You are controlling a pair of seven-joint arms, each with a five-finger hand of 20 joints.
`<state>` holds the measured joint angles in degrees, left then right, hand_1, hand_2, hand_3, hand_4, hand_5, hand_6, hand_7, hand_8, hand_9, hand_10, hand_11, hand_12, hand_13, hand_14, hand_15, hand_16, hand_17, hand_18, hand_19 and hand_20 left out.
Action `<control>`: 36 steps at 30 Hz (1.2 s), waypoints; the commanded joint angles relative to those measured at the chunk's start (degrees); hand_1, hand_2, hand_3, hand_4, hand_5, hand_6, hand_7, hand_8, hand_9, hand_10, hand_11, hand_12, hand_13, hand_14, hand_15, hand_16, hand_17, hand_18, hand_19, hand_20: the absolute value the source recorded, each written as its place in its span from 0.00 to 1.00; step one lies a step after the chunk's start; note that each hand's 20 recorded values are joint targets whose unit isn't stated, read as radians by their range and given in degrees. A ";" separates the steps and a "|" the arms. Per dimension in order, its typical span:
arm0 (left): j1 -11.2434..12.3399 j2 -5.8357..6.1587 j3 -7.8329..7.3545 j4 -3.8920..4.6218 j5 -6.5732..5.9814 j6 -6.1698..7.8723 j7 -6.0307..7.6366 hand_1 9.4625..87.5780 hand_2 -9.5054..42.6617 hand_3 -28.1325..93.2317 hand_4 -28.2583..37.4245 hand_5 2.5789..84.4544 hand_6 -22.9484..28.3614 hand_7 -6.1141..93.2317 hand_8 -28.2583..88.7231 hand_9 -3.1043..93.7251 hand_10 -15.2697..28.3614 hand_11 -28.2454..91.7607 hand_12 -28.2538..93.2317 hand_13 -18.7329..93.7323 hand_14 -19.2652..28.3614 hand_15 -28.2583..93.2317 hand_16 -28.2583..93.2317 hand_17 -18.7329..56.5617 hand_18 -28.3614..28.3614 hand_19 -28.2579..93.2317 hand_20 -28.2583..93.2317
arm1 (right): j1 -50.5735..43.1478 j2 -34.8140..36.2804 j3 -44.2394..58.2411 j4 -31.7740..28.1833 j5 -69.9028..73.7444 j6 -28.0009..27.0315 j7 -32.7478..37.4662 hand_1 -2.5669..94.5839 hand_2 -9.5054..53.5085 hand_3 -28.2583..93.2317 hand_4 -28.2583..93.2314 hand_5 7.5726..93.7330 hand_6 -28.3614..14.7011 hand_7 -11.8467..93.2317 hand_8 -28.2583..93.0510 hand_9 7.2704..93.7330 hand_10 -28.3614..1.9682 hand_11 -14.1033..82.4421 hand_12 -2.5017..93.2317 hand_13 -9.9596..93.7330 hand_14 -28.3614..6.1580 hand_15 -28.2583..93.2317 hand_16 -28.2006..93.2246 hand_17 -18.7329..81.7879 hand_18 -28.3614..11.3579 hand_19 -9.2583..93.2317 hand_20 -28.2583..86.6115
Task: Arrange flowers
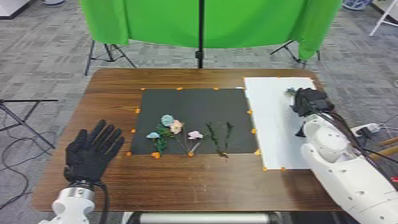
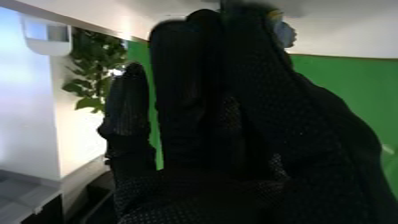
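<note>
Black mat [image 1: 182,105] on the brown worktop [image 1: 204,194], white sheet [image 1: 274,125] just beside it on the right, small orange markers along the edges of both. Loose flowers lie on the mat, lower half: blue flower [image 1: 167,120], cream-peach flower [image 1: 176,126] next to it, smaller light blue flower [image 1: 154,135] to the left with green leaves [image 1: 161,144] below, pink flower [image 1: 195,134] to the right. Two thin dark green stems [image 1: 213,136] [image 1: 228,135] lie further right, side by side, apart from the pink one.

Right robot hand [image 1: 314,101]: over the far right part of the white sheet, bluish flower head [image 1: 290,92] right at its far end; the right wrist view has the same bloom partly hidden behind the glove. Grip on it: cannot tell. Left robot hand [image 1: 86,157]: wide, fingers straight and spread, left of the mat, well apart from the flowers.

Behind the worktop: green backdrop [image 1: 147,22], black stand [image 1: 201,42], grey carpet floor [image 1: 44,55].
</note>
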<state>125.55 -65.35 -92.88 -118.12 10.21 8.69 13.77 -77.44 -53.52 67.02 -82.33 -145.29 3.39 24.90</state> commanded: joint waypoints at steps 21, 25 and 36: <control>-0.22 0.00 0.64 -0.13 1.12 0.61 -0.10 0.24 0.43 0.87 0.00 0.49 0.67 0.14 0.17 0.40 0.74 0.40 0.31 0.41 0.78 0.53 0.17 0.14 0.80 0.57 0.35 | 0.80 0.55 -15.55 -20.83 -3.26 -5.65 -13.24 0.54 0.00 0.84 0.00 0.74 0.64 0.30 0.17 0.76 0.51 0.40 0.34 0.69 0.51 0.71 0.47 0.47 0.14 0.89 0.55; -0.41 0.05 0.65 0.00 1.16 0.40 -0.40 0.24 0.43 0.87 0.00 0.49 0.67 0.14 0.17 0.40 0.74 0.40 0.31 0.41 0.78 0.53 0.17 0.14 0.80 0.57 0.35 | -0.02 0.17 -14.00 -22.54 -0.22 -10.70 -11.83 0.51 0.00 0.86 0.00 0.72 0.64 0.30 0.12 0.73 0.48 0.45 0.30 0.67 0.48 0.74 0.42 0.47 0.14 0.89 0.55; 0.28 -0.08 0.54 -0.19 0.79 1.38 0.07 0.24 0.43 0.87 0.00 0.49 0.67 0.14 0.17 0.40 0.74 0.40 0.31 0.41 0.78 0.53 0.17 0.14 0.80 0.57 0.35 | -3.58 0.19 -10.59 -27.29 5.51 -9.17 -10.83 0.47 0.00 0.90 0.00 0.66 0.62 0.30 0.12 0.67 0.41 0.45 0.23 0.64 0.45 0.75 0.41 0.46 0.14 0.90 0.56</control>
<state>124.82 -65.27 -92.65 -118.44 11.04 9.17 13.90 -78.43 -53.45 53.68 -105.78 -145.10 -9.04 12.98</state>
